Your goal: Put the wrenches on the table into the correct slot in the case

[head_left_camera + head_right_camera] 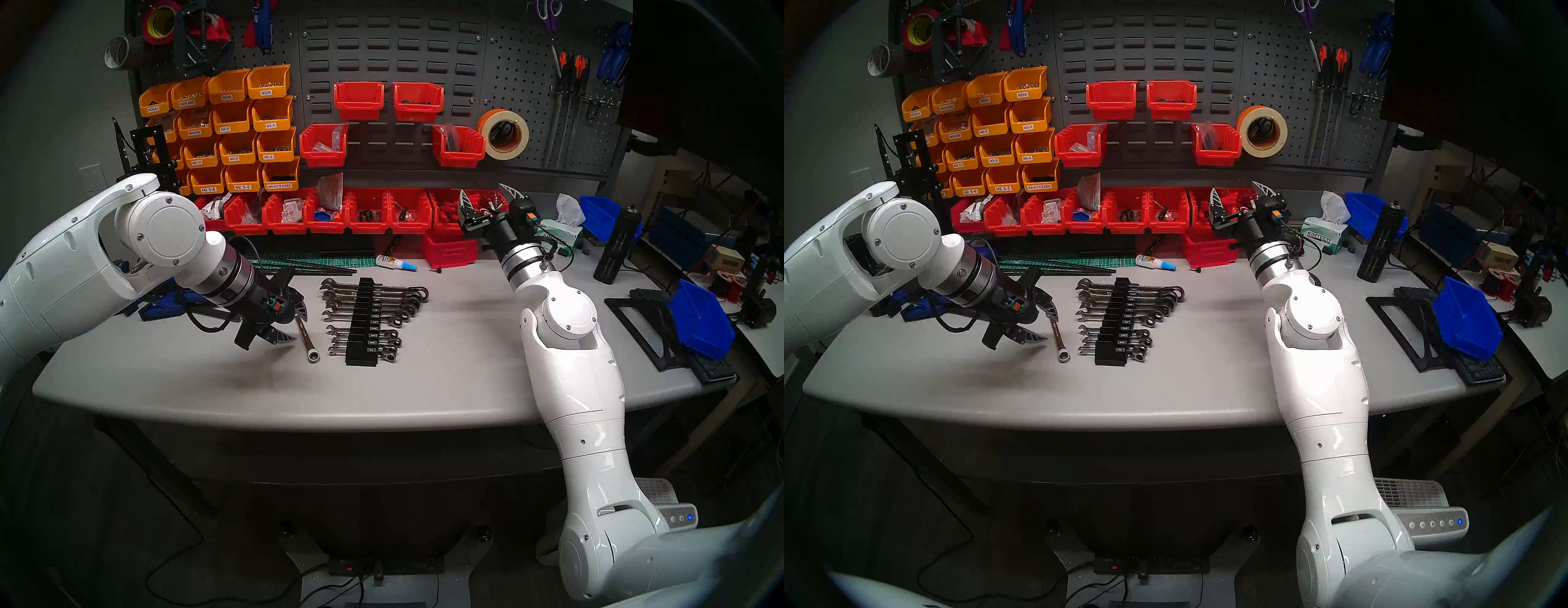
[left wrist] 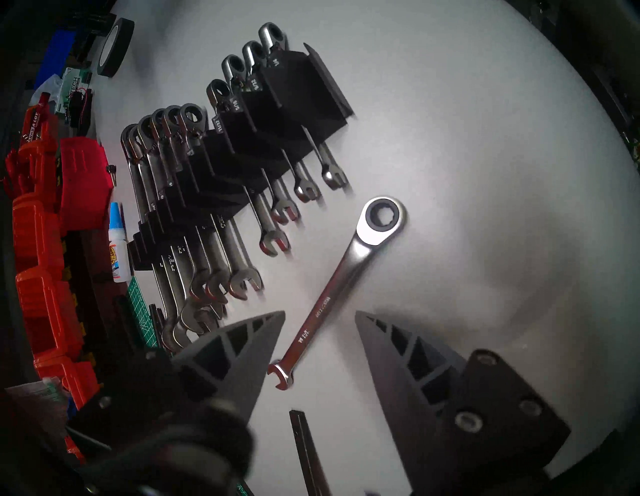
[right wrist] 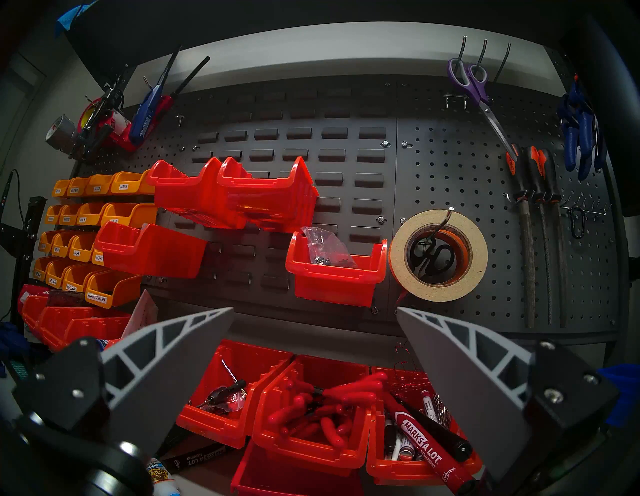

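One loose chrome ratchet wrench [image 2: 341, 289] lies flat on the grey surface [image 1: 424, 382], just beside the black wrench rack [image 1: 361, 322] at its 9 o'clock, ring end nearest the front edge. Left gripper [image 2: 320, 313] hovers over its open-jaw end, fingers [image 2: 242, 341] spread, nothing held. Right gripper [image 3: 315, 311] is raised toward the pegboard [image 3: 381, 166], fingers spread wide, empty.

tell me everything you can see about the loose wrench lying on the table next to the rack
The loose wrench is a slim, shiny chrome combination wrench: a ratchet ring at one end, a small open jaw at the other, with stamped markings on the shank too blurred to read. It lies flat on the grey table, angled, just left of the black rack and apart from it. Nothing grips it.
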Tool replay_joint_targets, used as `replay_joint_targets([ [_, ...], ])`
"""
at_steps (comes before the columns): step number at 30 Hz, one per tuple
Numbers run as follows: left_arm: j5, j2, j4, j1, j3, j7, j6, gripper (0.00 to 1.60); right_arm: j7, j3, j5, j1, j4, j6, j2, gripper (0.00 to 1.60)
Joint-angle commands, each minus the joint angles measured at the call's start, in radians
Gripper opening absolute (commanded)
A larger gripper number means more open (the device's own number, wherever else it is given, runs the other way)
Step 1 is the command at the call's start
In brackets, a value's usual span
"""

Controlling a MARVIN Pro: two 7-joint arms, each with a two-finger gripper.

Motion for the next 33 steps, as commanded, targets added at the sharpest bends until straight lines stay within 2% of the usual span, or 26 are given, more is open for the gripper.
replay_joint_targets([
  [1,0.018,-0.01,0.004,-0.019,-0.013,0.014,-0.021,0.85,0.001,-0.001,0.0,0.029,-0.033,-0.006,-0.001,1.6],
  [2,0.029,-0.019,0.008,-0.018,-0.009,0.017,-0.028,0.9,0.001,-0.002,0.0,0.029,-0.033,-0.006,-0.001,1.6],
  [22,0.076,-0.053,0.052,-0.014,0.009,0.016,-0.037,0.92,0.001,-0.002,0.0,0.029,-0.033,-0.006,-0.001,1.6],
  [27,0.076,-0.059,0.059,-0.011,0.008,0.02,-0.042,1.02,0.001,-0.002,0.0,0.029,-0.033,-0.006,0.0,1.6],
  [33,0.1,-0.071,0.075,-0.005,0.015,0.037,-0.059,1.02,0.001,-0.002,0.0,0.029,-0.033,-0.006,0.0,1.6],
])
